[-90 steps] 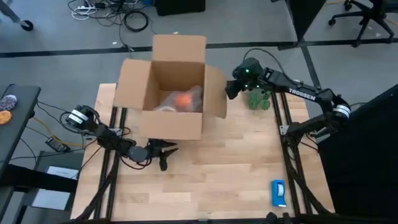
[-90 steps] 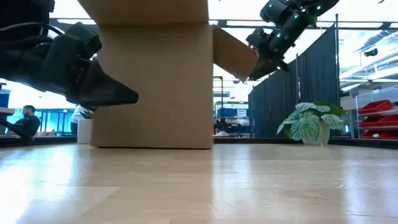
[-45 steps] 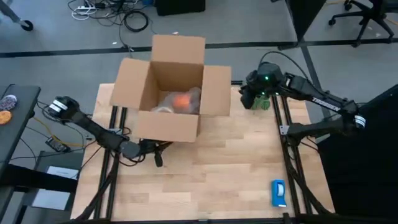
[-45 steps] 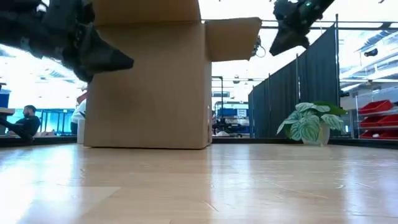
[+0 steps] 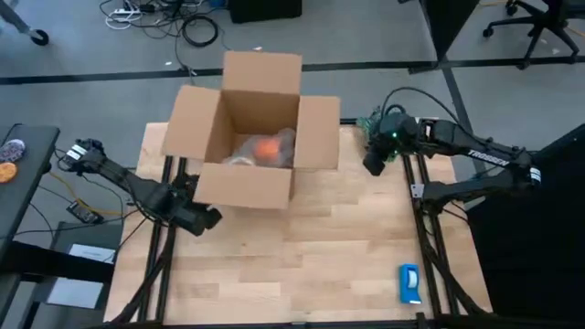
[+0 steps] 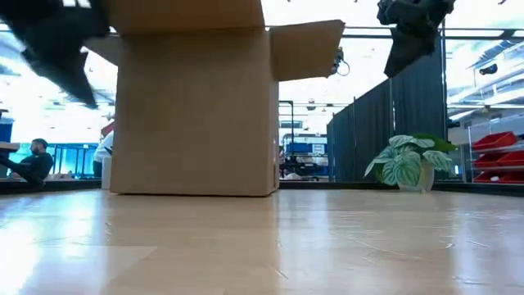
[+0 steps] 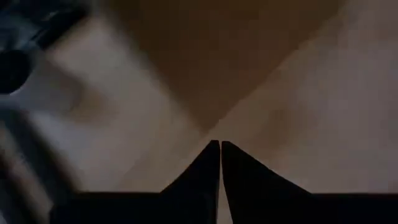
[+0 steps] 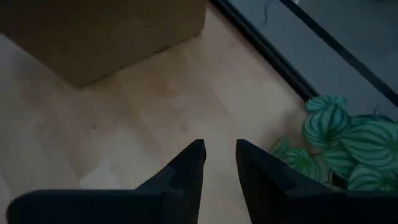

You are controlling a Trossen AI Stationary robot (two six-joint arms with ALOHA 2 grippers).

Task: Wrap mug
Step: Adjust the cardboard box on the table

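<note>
The orange mug [image 5: 268, 147] lies inside the open cardboard box [image 5: 247, 187], on its floor, with clear wrapping [image 5: 285, 139] around it. My left gripper [image 5: 205, 219] is shut and hangs above the table just off the box's near left corner; it is a blur in the low view [image 6: 57, 49]. My right gripper [image 5: 372, 166] hovers to the right of the box, clear of its right flap [image 5: 320, 132], with a narrow gap between its fingers [image 8: 219, 152]. Neither gripper holds anything.
A small potted plant [image 5: 377, 126] stands at the table's far right edge, just behind my right gripper. A flat blue-and-white object [image 5: 409, 283] lies near the table's near right corner. Bare wood [image 5: 302, 256] spreads across the near half of the table.
My right gripper has drawn away from the box's right flap, toward the table's right and near edges; the flap, slanted down before, now stands about level. My left gripper has swung toward the table's left edge. The box has slid slightly leftward.
</note>
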